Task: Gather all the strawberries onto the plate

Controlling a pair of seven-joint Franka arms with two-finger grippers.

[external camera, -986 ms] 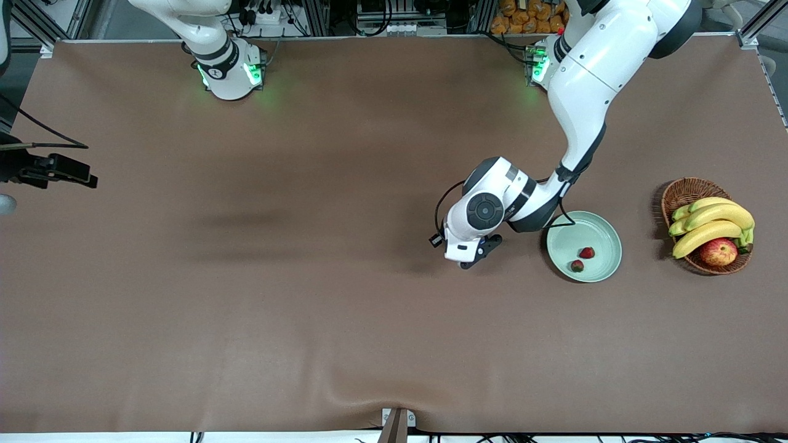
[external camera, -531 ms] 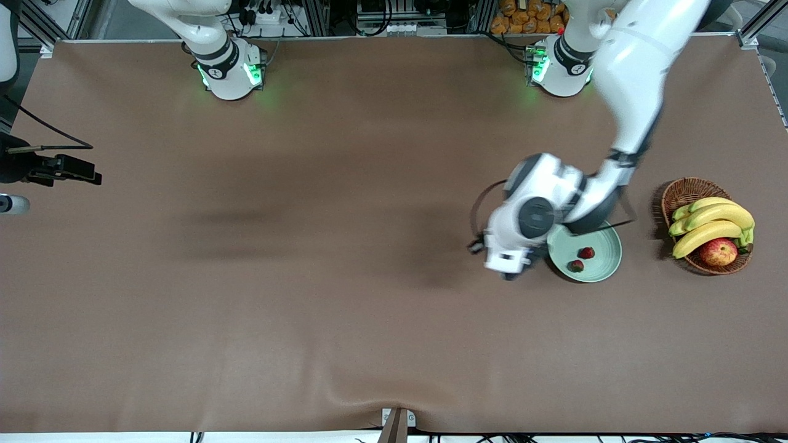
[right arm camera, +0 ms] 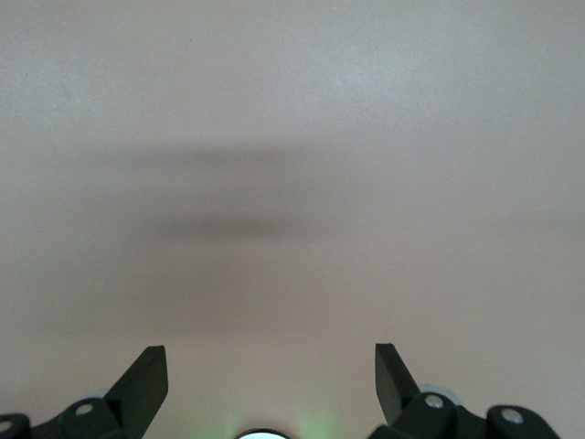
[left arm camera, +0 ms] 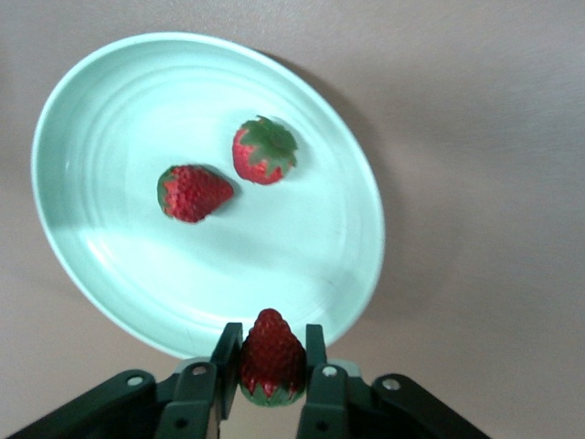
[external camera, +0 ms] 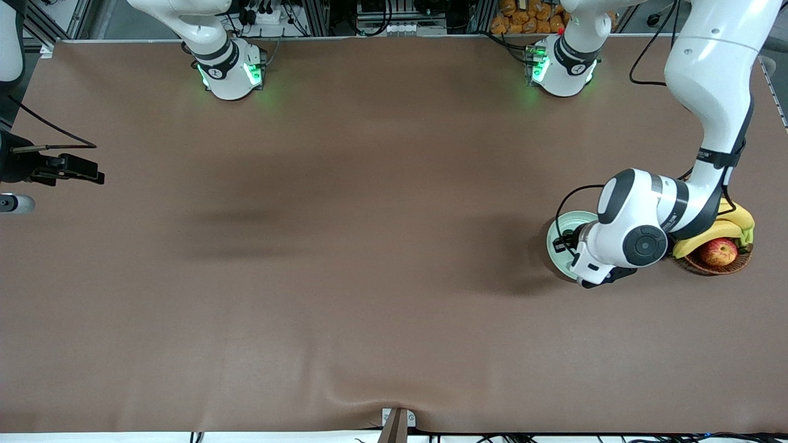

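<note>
Left tool (left arm camera: 271,384) pinching the third strawberry (left arm camera: 271,355) has come over the plate (left arm camera: 110,110) rim; release remains. Right tool (right arm camera: 271,370) waits spread over the desk (right arm camera: 292,137).

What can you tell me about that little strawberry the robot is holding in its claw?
The held strawberry is small, bright red and seeded, with a green leafy cap. The left gripper has it pinched between its two dark fingers, pointed tip away from the wrist camera. It hangs over the rim of the pale green plate, where two other strawberries already lie.
</note>
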